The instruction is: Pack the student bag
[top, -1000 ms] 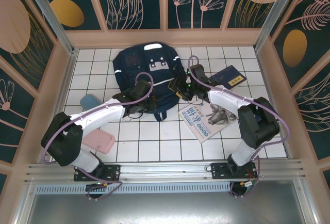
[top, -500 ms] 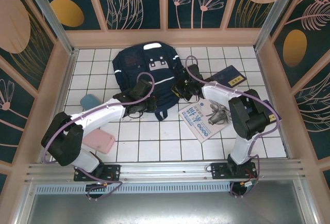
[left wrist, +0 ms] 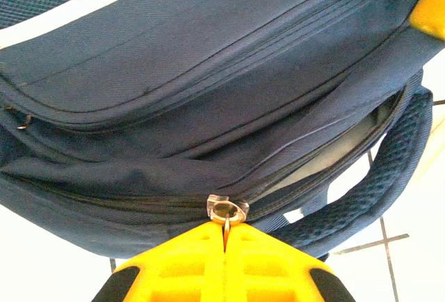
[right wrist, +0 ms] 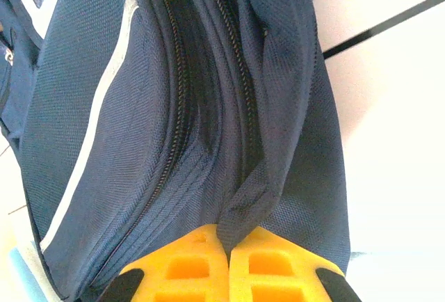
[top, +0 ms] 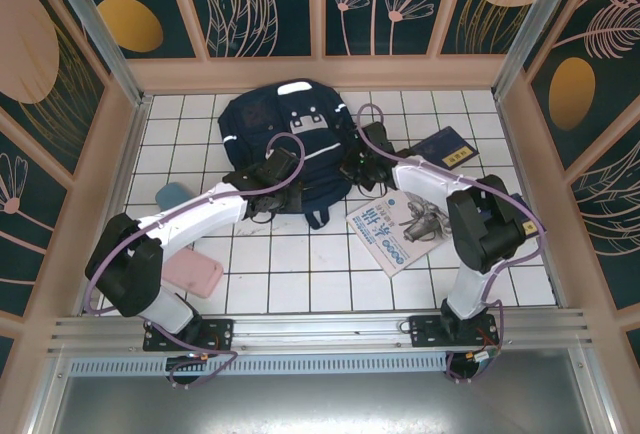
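Since 1 second ago we see both arms pushed further onto the navy, white-striped student bag (top: 285, 134), lying flat at the table's (top: 300, 274) back centre. Left gripper (left wrist: 224, 236) is clenched on a zipper pull (left wrist: 227, 209); right gripper (right wrist: 227, 241) has snapped closed, pinching a fabric fold (right wrist: 240, 197).

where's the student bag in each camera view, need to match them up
Top external: the student bag lies far centre on the white tiles.
Left wrist: it lies across the upper frame; the left fingers pinch its zipper pull.
Right wrist: it runs up the left and middle; the right fingers pinch a fold of its fabric.
Shared landmark: the bag's white stripe.
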Motion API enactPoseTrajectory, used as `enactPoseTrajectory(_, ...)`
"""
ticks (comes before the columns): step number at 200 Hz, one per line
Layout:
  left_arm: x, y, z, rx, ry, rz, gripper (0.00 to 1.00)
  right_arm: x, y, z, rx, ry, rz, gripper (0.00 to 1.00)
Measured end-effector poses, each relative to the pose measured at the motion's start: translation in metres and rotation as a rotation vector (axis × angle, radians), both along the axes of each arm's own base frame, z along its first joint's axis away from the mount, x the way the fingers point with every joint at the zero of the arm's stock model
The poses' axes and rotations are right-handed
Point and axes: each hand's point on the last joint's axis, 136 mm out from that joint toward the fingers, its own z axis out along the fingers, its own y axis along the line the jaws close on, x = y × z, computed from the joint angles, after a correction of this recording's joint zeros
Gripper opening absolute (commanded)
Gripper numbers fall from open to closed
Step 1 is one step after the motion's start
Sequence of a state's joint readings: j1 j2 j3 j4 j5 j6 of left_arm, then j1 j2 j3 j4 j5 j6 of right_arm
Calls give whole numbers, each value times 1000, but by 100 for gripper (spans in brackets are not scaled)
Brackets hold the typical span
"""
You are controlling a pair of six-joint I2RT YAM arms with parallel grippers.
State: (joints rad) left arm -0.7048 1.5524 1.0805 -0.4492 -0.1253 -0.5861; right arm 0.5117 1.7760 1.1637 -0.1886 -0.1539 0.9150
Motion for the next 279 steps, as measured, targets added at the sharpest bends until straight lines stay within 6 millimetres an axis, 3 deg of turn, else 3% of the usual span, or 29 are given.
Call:
enactPoseTrajectory(44,3,7,-1,20,1,3,0,20,-34,3,-41,-47,-3,0)
enactPoseTrajectory(74,9,14,-4,35,11,21,0,26,-42,6,-62,-81,35,0)
enactPoseTrajectory(177,63,80,-21,123,19,231,0,32,-33,25,-31,-169,142,0)
enactPoseTrajectory(216,76,94,-29,120,20,268,0,32,-27,36,-5,-203,176,0)
enactPoseTrajectory(279,81,98,-31,129,6,245,0,33,-31,43,-6,-231,179,0)
